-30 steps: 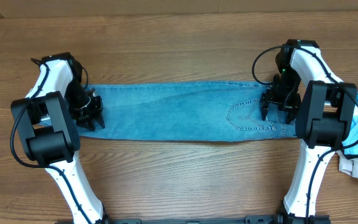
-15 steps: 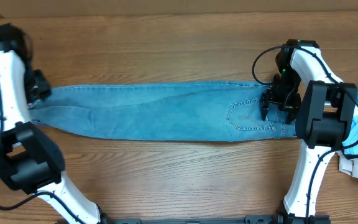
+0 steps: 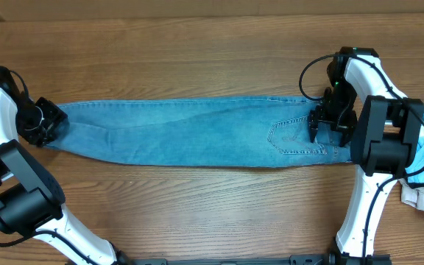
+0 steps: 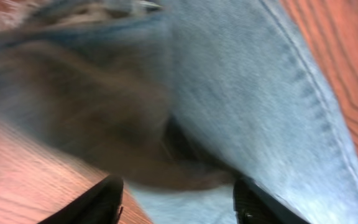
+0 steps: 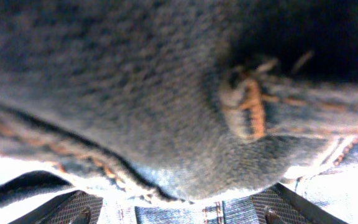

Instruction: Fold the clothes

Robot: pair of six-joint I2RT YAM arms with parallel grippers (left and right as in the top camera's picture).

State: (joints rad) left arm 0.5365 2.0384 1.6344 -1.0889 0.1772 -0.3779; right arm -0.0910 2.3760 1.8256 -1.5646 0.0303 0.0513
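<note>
Wood table [image 3: 197, 44], jeans [image 3: 197, 136] stretched flat. Left gripper [image 3: 48, 122] clamped on hem, arm extended far left; right gripper [image 3: 317, 126] clamped on waistband.

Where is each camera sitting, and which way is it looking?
Overhead: fixed above the table, looking straight down at the jeans; both arms show, the left gripper at the leg end and the right gripper near the back pocket.
Left wrist: on the left arm, looking past its left fingers at blurry denim and wood.
Right wrist: on the right arm, looking past its right fingers at stitched denim, very close.
Shared: all three views see the jeans.
</note>
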